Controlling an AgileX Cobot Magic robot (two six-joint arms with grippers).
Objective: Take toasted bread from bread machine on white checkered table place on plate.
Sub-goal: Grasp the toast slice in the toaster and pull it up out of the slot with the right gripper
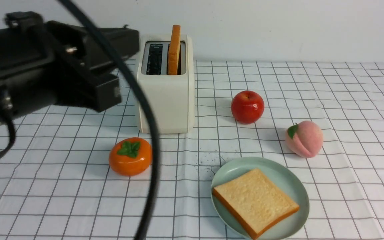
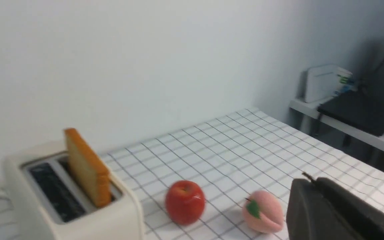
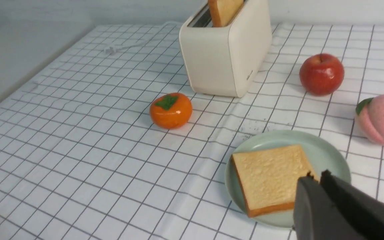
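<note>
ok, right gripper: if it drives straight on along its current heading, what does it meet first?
Most likely not the toast slice lying on the plate. The right gripper overlaps its corner in the wrist view. Height is unclear, so it could pass over.

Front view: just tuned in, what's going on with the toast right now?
One toast slice lies flat on the plate. The second slice stands in the toaster, in its right slot; the left slot is empty. The left arm is raised beside the toaster, left claw holding nothing. The right claw, facing the plate, also holds nothing.
</note>
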